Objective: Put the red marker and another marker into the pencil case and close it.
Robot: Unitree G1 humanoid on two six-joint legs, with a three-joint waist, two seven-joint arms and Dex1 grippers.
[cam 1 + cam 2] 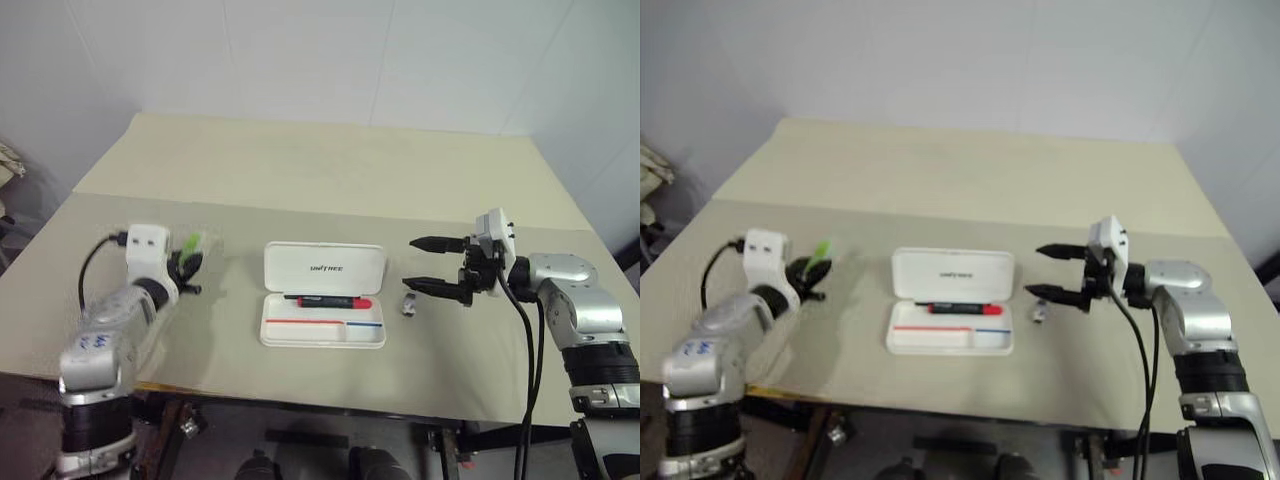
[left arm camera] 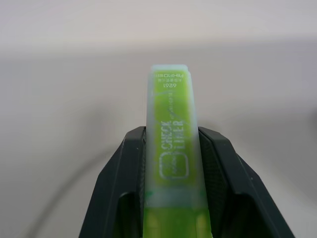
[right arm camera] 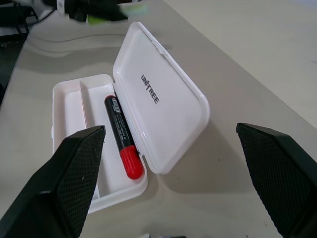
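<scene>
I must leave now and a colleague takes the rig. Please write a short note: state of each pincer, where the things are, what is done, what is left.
Left pincer: shut on the green marker, held above the table, left of the case.
Right pincer: open, empty, right of the case.
Pencil case: lid open, mid-table.
Red marker: already in the tray.
A small grey clip lies right of the case.
Left: place green marker inside, close lid.

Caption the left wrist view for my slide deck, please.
Left gripper clamps the lime-green marker between its black fingers above the table.
</scene>
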